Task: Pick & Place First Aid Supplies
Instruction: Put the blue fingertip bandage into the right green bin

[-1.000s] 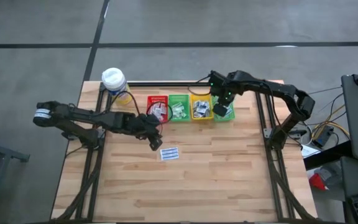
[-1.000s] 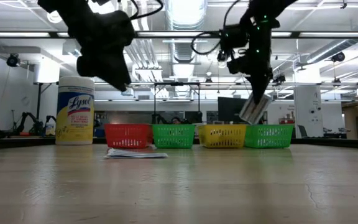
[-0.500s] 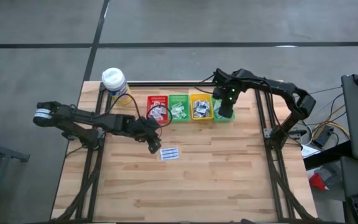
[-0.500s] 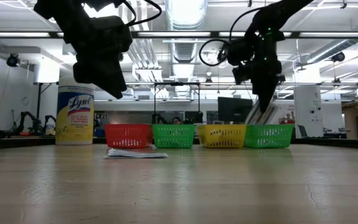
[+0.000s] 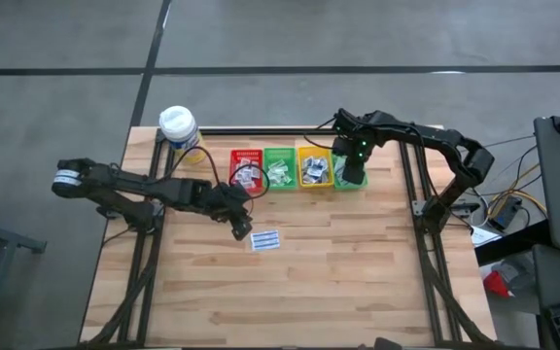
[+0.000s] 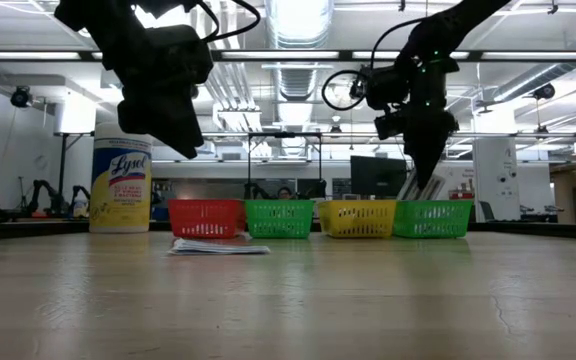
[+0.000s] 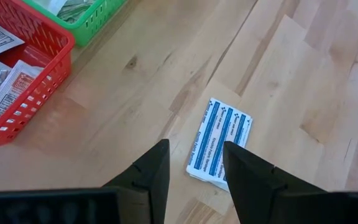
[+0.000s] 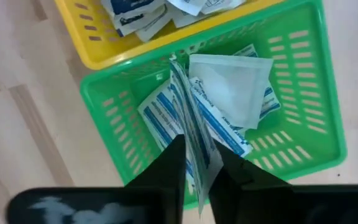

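Note:
A stack of white sachets with blue stripes lies flat on the wooden table, just ahead of my left gripper, which hovers open above it. My right gripper points down over the rightmost green bin and is shut on a thin bundle of blue-printed white sachets. More sachets lie in that bin and in the red, green and yellow bins. My right gripper pinches the bundle of sachets between its two fingers, on its flat faces, coming from above and pointing down. The bundle stands on edge, tilted, below the fingers. Its lower end reaches down inside the green bin, onto the sachets lying there.
The four bins stand in a row along the table's far side. A yellow wipes canister with a white cap stands at the far left corner. Bare wood stretches across the near half of the table.
My right gripper has come down toward the rightmost green bin and rolled at the wrist, carrying the sachet bundle. The bundle hung clear above the bin's rim before; its lower end now dips inside the bin.

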Available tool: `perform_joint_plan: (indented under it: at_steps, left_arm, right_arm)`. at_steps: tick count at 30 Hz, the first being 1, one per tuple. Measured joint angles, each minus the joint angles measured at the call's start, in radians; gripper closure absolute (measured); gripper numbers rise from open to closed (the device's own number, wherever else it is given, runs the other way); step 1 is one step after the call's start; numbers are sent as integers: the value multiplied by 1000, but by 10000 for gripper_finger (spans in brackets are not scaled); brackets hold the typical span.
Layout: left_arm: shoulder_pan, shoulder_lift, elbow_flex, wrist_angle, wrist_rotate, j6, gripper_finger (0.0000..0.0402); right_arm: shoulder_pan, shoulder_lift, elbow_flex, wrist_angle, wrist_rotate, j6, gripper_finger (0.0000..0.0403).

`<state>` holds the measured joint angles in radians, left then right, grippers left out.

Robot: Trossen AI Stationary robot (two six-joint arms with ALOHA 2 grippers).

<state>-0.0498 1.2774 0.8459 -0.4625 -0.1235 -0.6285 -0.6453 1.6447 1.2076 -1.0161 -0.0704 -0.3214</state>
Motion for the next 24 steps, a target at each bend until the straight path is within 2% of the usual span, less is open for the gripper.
perform_joint_plan:
  at_steps: [6, 12, 17, 20, 24]
  left_arm:
    - [0, 0, 0, 0, 1, 4, 259]
    - [0, 0, 0, 1, 0, 4, 259]
    - [0, 0, 0, 2, 1, 4, 259]
    - [-5, 0, 0, 2, 19, 7, 259]
    - [-33, 0, 0, 2, 39, 72, 259]
  right_arm:
    - [-4, 0, 0, 5, 132, -4, 291]
    - [-3, 0, 26, 7, 319, -12, 244]
    - [0, -1, 67, -2, 329, 15, 235]
    - [8, -12, 96, -29, 209, 60, 238]
    - [24, -45, 109, -44, -169, 67, 246]
